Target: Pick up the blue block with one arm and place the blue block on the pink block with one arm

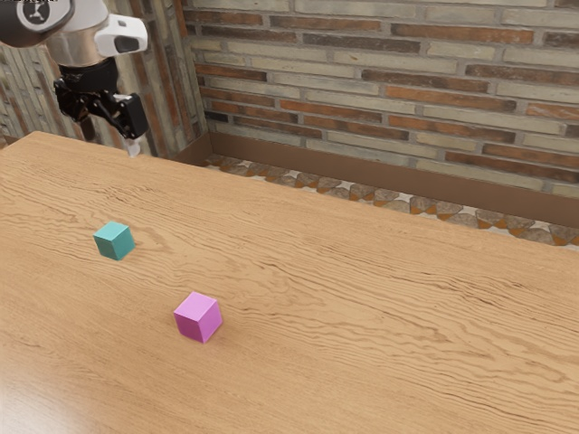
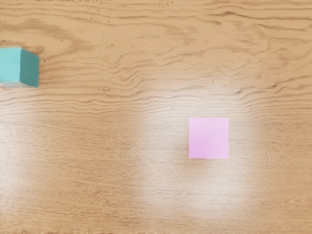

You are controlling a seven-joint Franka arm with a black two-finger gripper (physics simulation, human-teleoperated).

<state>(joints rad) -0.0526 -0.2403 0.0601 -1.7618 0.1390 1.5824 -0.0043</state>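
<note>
At the exterior view's upper left the claw [image 1: 132, 143] hangs above the far edge of the desk [image 1: 380, 307], well apart from both blocks and holding neither. I cannot tell how far open it is. The blue block [image 1: 114, 240], teal in shade, rests on the desk, and the pink block [image 1: 198, 316] rests apart from it, to its right and nearer the camera.

A broad wooden table [image 1: 380, 298] with light, wavy grain is shown. Two things are carried directly on its top. A small blue-green block [image 1: 114, 240] is set nearer the far edge, and a small pink block [image 1: 198, 316] is set apart from it, toward the near edge.
</note>
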